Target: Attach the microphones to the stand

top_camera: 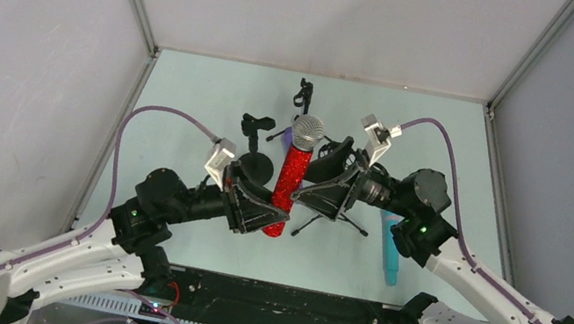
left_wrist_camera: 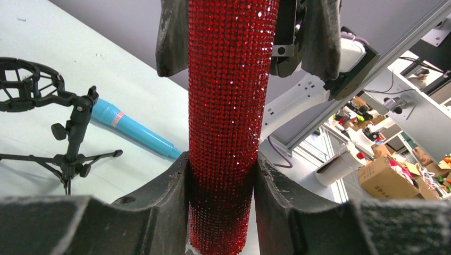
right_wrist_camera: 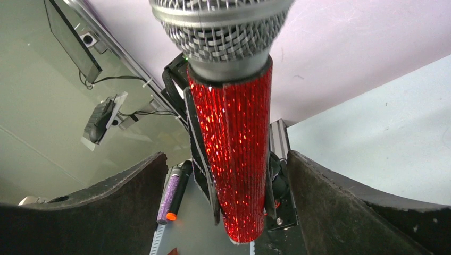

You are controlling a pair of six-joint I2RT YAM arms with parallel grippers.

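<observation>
The glittery red stick microphone with a silver mesh head (top_camera: 290, 176) is held over the table's centre, head toward 12 o'clock. The left gripper (top_camera: 264, 211) is clenched on its lower handle. The right gripper (top_camera: 308, 182) straddles the upper handle, fingers spread and gripping nothing. The teal stick microphone (top_camera: 389, 251) lies at 4 o'clock. With so low a grip the heavy head may swing, and pressing it into a clip could topple the light black tripod stand (left_wrist_camera: 72, 133).

Glittery red microphone (right_wrist_camera: 236, 159) with silver mesh head, between wide-apart jaws of right gripper (right_wrist_camera: 226, 175), purple microphone (right_wrist_camera: 169, 196) lower left
</observation>
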